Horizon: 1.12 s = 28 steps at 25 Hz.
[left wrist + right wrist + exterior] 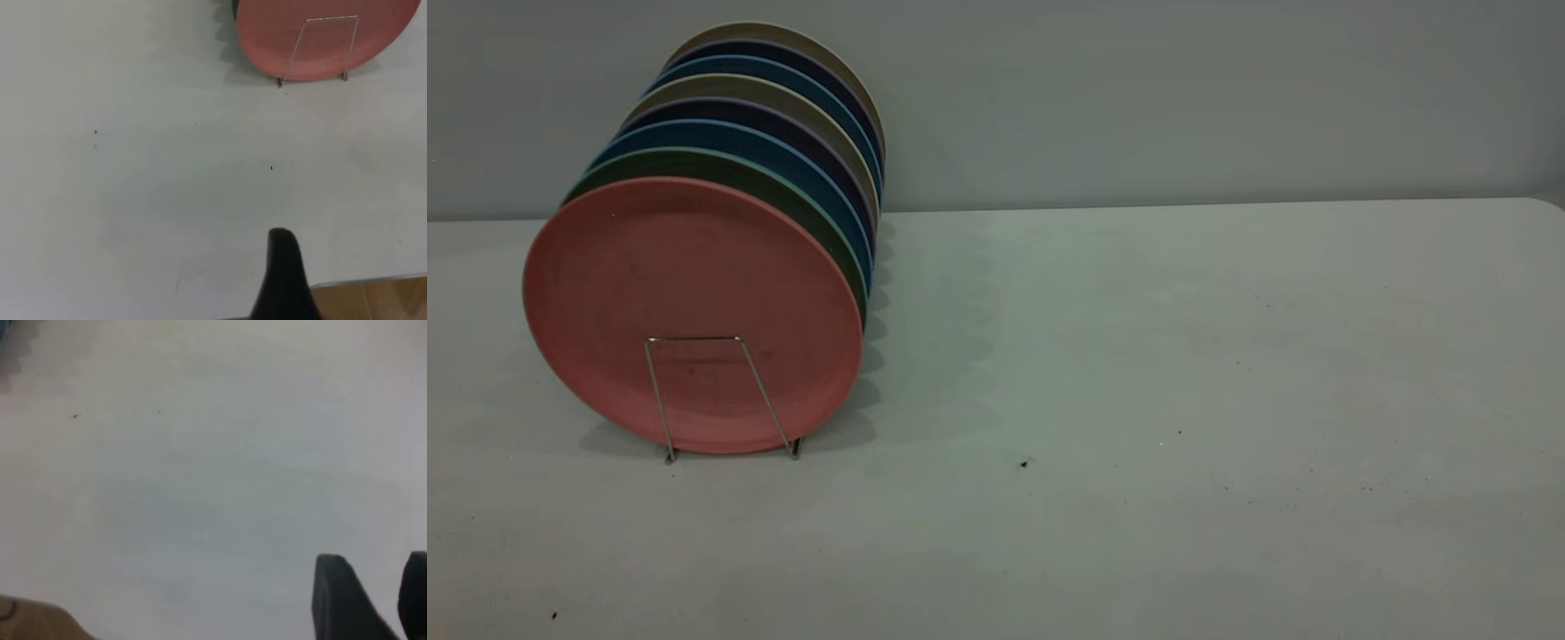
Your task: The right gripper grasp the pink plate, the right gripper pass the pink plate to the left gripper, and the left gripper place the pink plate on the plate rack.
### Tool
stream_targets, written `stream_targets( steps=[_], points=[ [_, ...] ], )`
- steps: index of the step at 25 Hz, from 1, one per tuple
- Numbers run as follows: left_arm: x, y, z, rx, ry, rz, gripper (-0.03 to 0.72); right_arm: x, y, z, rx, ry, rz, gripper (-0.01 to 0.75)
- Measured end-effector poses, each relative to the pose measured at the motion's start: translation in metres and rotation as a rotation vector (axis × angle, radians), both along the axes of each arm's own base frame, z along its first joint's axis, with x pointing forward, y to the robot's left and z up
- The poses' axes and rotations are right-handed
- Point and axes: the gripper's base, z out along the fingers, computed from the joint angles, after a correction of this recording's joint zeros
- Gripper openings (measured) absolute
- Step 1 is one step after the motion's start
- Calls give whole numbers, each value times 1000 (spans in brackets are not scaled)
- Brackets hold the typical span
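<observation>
The pink plate (694, 302) stands upright in the frontmost slot of the plate rack (694, 338), whose wire loop crosses its lower face. It also shows in the left wrist view (267, 33), behind the rack loop (332, 18). Neither arm shows in the exterior view. My left gripper (283, 267) hovers over bare table near the table's edge, well away from the plate. My right gripper (373, 567) is open and empty, with a small gap between its two black fingers, over bare table far from the rack.
Behind the pink plate, several more plates stand in the rack: green (720, 164), blue, dark purple and beige. The white table (1138, 400) stretches to the right. The table's edge (373, 281) lies close to my left gripper.
</observation>
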Motion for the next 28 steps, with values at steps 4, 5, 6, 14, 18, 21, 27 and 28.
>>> stream_targets(
  steps=[4, 5, 6, 14, 18, 21, 27, 28],
  points=[
    [0, 0, 0, 0, 0, 0, 582, 0, 0, 0, 0, 0, 0, 237],
    [0, 0, 0, 0, 0, 0, 582, 0, 0, 0, 0, 0, 0, 237],
    [0, 0, 0, 0, 0, 0, 582, 0, 0, 0, 0, 0, 0, 237],
    [0, 0, 0, 0, 0, 0, 582, 0, -3, 0, -29, 0, -23, 237],
    [0, 0, 0, 0, 0, 0, 582, 1, -7, -1, -22, 5, -82, 237],
    [0, 0, 0, 0, 0, 0, 582, 1, -9, -1, -22, 7, -109, 237],
    [0, 0, 0, 0, 0, 0, 582, 1, -10, -1, -24, 6, -110, 237],
    [0, 0, 0, 0, 0, 0, 582, 1, -10, -1, -24, 6, -110, 237]
  ],
)
